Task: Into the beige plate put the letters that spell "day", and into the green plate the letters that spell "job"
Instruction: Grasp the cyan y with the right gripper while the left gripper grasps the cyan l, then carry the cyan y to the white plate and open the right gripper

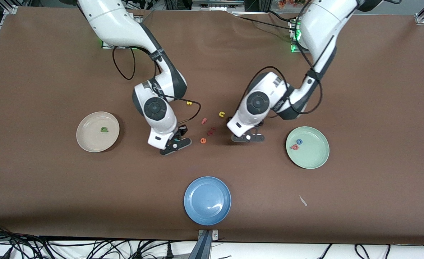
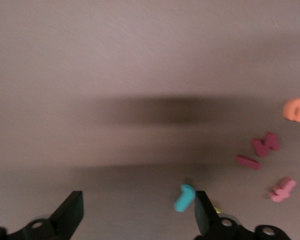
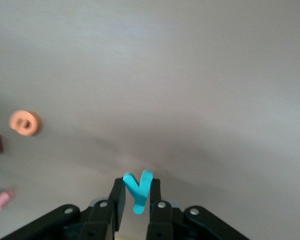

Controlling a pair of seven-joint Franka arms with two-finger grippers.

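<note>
Three of six letters were plated.
Your right gripper (image 3: 137, 192) pinched the teal "y" (image 3: 138, 190); your left gripper (image 2: 137, 215) stood spread beside the teal hooked stroke (image 2: 184, 198).

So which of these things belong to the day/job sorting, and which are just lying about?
In the job: beige plate, green letter in it; green plate, blue "o" and salmon-red letter in it; teal "y" in the shut right gripper; teal hooked stroke between the open left gripper's fingers.
Lying about: blue plate, orange "e", pink "f", yellow "n", dark red bits.
</note>
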